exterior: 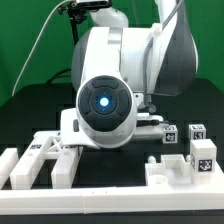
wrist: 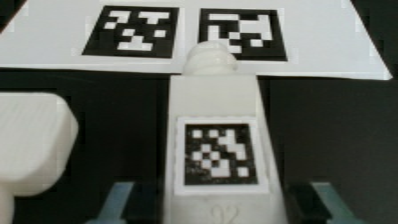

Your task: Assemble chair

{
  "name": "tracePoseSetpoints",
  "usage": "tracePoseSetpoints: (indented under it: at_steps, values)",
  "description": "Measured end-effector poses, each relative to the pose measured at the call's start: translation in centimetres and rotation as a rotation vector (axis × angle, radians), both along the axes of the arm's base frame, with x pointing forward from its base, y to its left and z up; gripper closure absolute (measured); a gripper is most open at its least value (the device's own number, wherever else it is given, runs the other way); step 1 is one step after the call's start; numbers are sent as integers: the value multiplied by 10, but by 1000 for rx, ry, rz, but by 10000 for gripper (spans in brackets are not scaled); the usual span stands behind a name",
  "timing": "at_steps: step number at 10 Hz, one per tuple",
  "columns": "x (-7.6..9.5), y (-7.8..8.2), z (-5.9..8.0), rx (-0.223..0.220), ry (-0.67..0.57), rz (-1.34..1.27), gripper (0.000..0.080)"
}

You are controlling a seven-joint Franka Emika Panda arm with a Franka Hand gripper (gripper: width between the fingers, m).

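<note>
In the wrist view a long white chair bar (wrist: 221,120) with a square tag runs straight out from between my fingers. My gripper (wrist: 221,206) is closed on the bar, its jaws standing one on each side of the bar. The bar's narrowed far end meets a flat white slab (wrist: 54,40) bearing two tags. A blocky white part (wrist: 32,140) lies beside the bar. In the exterior view the arm's large wrist (exterior: 105,105) hides the gripper and the bar.
In the exterior view, white bars (exterior: 40,160) lie at the front on the view's left. A white block (exterior: 175,172) and small tagged cubes (exterior: 197,132) sit on the view's right. The white rail (exterior: 110,208) edges the black table at the front.
</note>
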State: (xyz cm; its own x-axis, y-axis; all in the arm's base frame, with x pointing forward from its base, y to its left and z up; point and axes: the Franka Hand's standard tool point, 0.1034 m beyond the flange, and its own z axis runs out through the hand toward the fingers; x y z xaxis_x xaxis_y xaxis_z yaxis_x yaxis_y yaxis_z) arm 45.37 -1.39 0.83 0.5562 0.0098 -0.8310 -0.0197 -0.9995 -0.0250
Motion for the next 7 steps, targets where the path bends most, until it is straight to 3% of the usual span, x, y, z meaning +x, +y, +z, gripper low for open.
tracePoseSetpoints:
  at_steps: [2, 3, 5, 6, 7]
  values:
    - [0, 0, 0, 0, 0, 0, 515]
    - [1, 2, 6, 18, 15, 4, 515]
    - [31, 13, 42, 48, -19, -2, 515]
    - [44, 18, 67, 72, -37, -8, 514]
    - [55, 15, 84, 88, -51, -4, 514]
